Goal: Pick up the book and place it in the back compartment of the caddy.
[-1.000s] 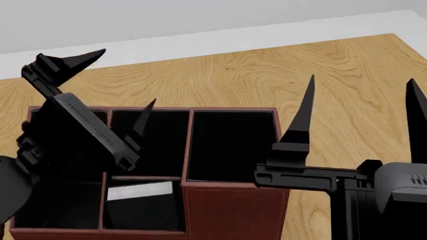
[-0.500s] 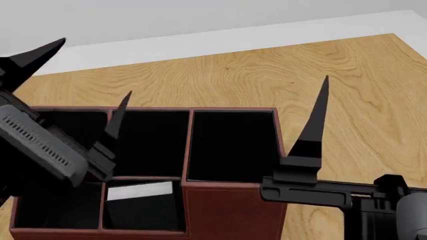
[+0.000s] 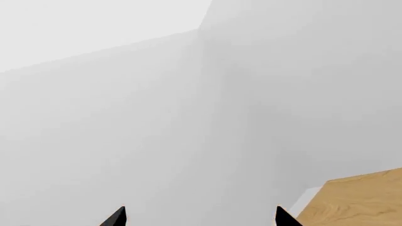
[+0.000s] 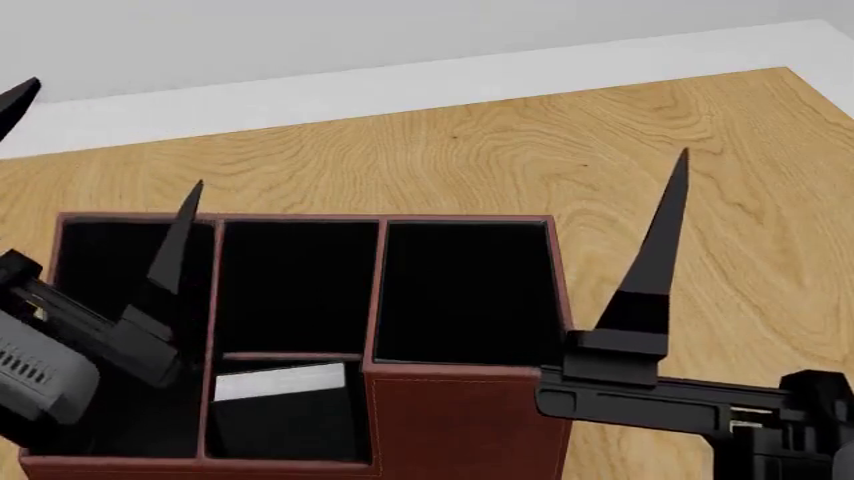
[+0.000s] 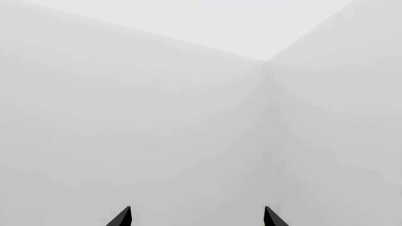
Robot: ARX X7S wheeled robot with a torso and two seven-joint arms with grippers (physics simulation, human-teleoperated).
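Presently: book (image 4: 279,385) lodged in caddy (image 4: 461,420) near middle compartment (image 4: 284,412); left gripper (image 4: 94,145) and right gripper (image 5: 196,217) spread wide, empty; risk: left arm clipping caddy wall.

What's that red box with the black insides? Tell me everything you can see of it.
The caddy is a dark red, leather-look rectangular box with stitched edges, standing on the wooden table. Thin walls split its black interior into four cells. The small near middle cell holds the book, its white page edges showing. Neither arm's jaws touch it.
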